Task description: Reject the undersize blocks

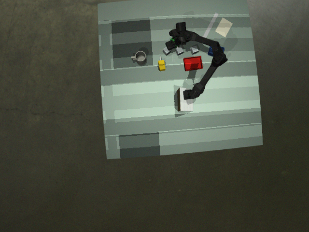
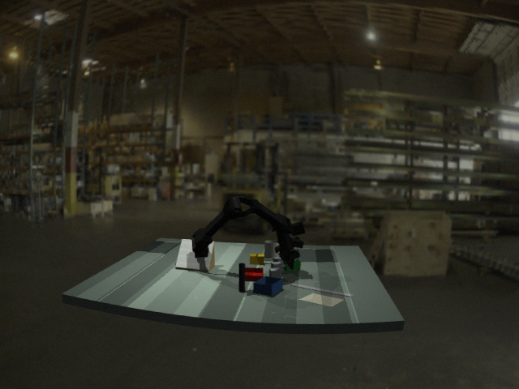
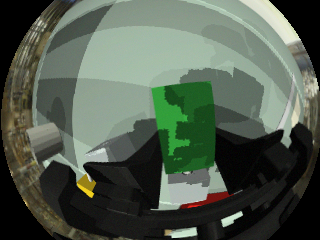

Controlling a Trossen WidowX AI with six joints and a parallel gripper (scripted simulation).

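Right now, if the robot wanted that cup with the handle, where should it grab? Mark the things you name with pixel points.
Probably the body of the mug (image 1: pixel 140 56) (image 2: pixel 270 249) (image 3: pixel 45 141), from above, one finger inside, one outside the wall: it stands upright, open side up. I'd pinch the rim opposite the handle, which juts out away from the red tray (image 1: pixel 184 65) (image 2: pixel 253 278) (image 3: pixel 210 200).

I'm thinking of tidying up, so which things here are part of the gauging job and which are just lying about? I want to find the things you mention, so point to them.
For the job:
- green gauge (image 1: pixel 172 39) (image 2: pixel 297 265) (image 3: pixel 186 127), held in the tool (image 3: pixel 182 130)
- three steel blocks (image 1: pixel 179 50)
- red tray (image 1: pixel 193 63) (image 2: pixel 253 274)

Just lying about:
- mug (image 1: pixel 140 56) (image 3: pixel 46 140)
- yellow object (image 1: pixel 161 65) (image 2: pixel 256 258) (image 3: pixel 86 185)
- blue tray (image 1: pixel 211 50) (image 2: pixel 268 286)
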